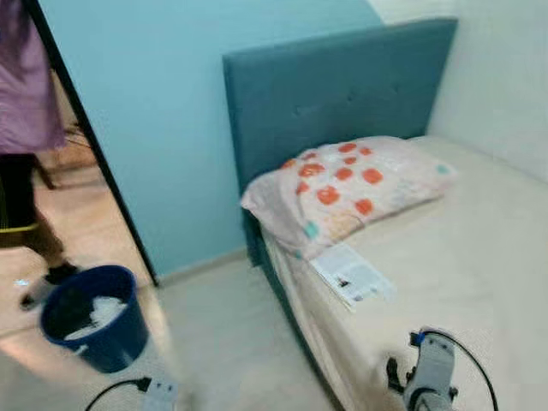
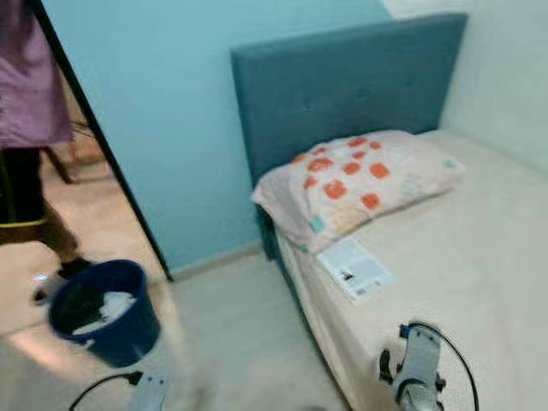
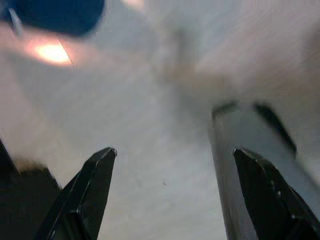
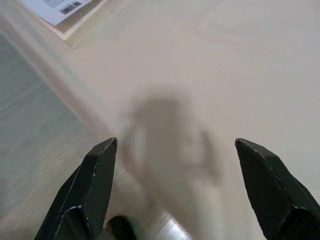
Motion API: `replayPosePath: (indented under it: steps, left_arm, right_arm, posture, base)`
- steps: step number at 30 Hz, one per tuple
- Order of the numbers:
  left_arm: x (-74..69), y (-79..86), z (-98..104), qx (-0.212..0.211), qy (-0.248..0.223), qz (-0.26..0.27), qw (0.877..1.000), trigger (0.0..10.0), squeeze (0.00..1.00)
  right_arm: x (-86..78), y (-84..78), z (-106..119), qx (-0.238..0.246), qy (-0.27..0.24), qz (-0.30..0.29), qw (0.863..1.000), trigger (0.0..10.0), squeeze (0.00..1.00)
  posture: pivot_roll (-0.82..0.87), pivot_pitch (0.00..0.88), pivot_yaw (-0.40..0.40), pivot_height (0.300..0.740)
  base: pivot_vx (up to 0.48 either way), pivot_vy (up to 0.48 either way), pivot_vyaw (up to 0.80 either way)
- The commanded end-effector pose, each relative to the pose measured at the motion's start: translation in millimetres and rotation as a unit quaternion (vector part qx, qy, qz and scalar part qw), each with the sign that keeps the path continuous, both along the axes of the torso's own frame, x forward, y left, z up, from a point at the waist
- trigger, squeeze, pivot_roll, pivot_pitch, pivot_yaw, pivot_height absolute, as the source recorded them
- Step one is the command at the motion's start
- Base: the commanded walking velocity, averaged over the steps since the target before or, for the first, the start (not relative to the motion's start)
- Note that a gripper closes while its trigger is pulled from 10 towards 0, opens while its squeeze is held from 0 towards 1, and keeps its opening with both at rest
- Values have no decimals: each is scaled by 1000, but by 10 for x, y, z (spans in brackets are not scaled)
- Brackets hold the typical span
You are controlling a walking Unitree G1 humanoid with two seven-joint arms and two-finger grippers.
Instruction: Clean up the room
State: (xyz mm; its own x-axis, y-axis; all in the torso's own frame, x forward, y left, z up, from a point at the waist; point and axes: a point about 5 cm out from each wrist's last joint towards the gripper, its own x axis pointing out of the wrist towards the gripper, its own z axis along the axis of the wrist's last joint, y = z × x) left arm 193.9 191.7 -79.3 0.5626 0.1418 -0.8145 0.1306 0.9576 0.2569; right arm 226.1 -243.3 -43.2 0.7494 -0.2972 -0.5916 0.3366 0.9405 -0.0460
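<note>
A booklet (image 1: 352, 275) lies loose on the bed (image 1: 462, 257), near its edge and just below the pillow (image 1: 351, 186); it looks like what is left to clear. The right gripper (image 4: 175, 165) hovers over the mattress with fingers spread, holding nothing. The left gripper (image 3: 175, 175), also spread, hangs above the floor (image 1: 231, 334) near a blue bucket (image 1: 92, 315). A person (image 1: 26, 145) stands in the doorway. The tidying seems nearly done.
</note>
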Motion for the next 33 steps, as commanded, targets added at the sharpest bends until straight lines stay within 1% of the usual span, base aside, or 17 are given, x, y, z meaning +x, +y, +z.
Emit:
replayPosePath:
  steps: [1, 9, 10, 11, 12, 17, 18, 19, 22, 25, 26, 27, 29, 30, 31, 32, 33]
  left_arm:
    - [44, 43, 31, 0, -12, 4, 1000, 10000, 0]
    - [71, -6, 39, -11, -16, -2, 1000, 10000, 0]
    - [66, -18, 35, -12, -14, -5, 1000, 10000, 0]
    - [57, -37, 27, -14, -11, -7, 1000, 10000, 0]
    - [57, -37, 27, -14, -11, -7, 1000, 10000, 0]
    - [17, -69, 2, -27, -6, -8, 1000, 10000, 0]
    - [17, -69, 2, -27, -6, -8, 1000, 10000, 0]
    - [-7, -88, -13, -33, -3, -6, 999, 10000, 0]
    - [-33, -127, -29, -42, -1, -3, 999, 10000, 0]
    - [-40, -139, -34, -44, 0, -2, 999, 10000, 0]
    - [-84, -191, -59, -52, 4, -3, 999, 10000, 0]
    - [-84, -191, -59, -52, 4, -3, 999, 10000, 0]
    - [-134, -228, -85, -57, 8, -2, 998, 10000, 0]
    - [-146, -233, -90, -58, 8, -1, 998, 10000, 0]
    - [-146, -233, -90, -58, 8, -1, 998, 10000, 0]
    - [-191, -226, -110, -59, 12, 4, 998, 10000, 0]
    - [-226, -214, -124, -62, 15, 11, 998, 10000, 0]
  right_arm:
    - [-54, 147, -84, 8, 24, 24, 999, 10000, 0]
    - [-216, 211, -203, 10, 58, 35, 998, 10000, 0]
    - [-280, 217, -242, 11, 71, 37, 997, 10000, 0]
    - [-390, 227, -306, 15, 92, 41, 995, 10000, 0]
    - [-390, 227, -306, 15, 92, 41, 995, 10000, 0]
    - [-618, 295, -438, 7, 150, 84, 985, 10000, 0]
    - [-618, 295, -438, 7, 150, 84, 985, 10000, 0]
    - [-697, 361, -487, 0, 175, 119, 977, 10000, 0]
    - [-736, 491, -524, -5, 192, 181, 965, 10000, 0]
    - [-735, 523, -527, -7, 194, 198, 961, 10000, 0]
    - [-710, 650, -528, -10, 192, 257, 947, 10000, 0]
    - [-710, 650, -528, -10, 192, 257, 947, 10000, 0]
    - [-693, 763, -527, -15, 193, 316, 929, 10000, 0]
    - [-692, 785, -528, -18, 195, 332, 923, 10000, 0]
    - [-692, 785, -528, -18, 195, 332, 923, 10000, 0]
    - [-678, 798, -523, -28, 198, 355, 913, 10000, 0]
    - [-664, 792, -518, -31, 200, 357, 912, 10000, 0]
  posture:
    - [-135, 19, 40, 701]
    - [-139, 28, 48, 731]
    - [-141, 29, 48, 736]
    - [-143, 32, 48, 740]
    - [-143, 32, 48, 740]
    - [-148, 42, 40, 740]
    - [-148, 42, 40, 740]
    - [-145, 46, 32, 740]
    - [-131, 64, 11, 740]
    - [-131, 64, 11, 740]
    - [-105, 93, -20, 740]
    - [-105, 93, -20, 740]
    - [-86, 108, -47, 740]
    - [-86, 108, -47, 740]
    - [-86, 108, -47, 740]
    - [-70, 116, -62, 740]
    - [-64, 119, -64, 740]
  base:
    - [0, 0, 0]
    - [0, 0, 0]
    - [0, 0, 0]
    - [0, 0, 0]
    - [0, 0, 0]
    - [0, 0, 0]
    - [0, 0, 0]
    - [0, 0, 0]
    - [0, 0, 0]
    - [0, 0, 0]
    - [0, 0, 0]
    - [0, 0, 0]
    - [0, 0, 0]
    - [0, 0, 0]
    - [0, 0, 0]
    - [0, 0, 0]
    - [0, 0, 0]
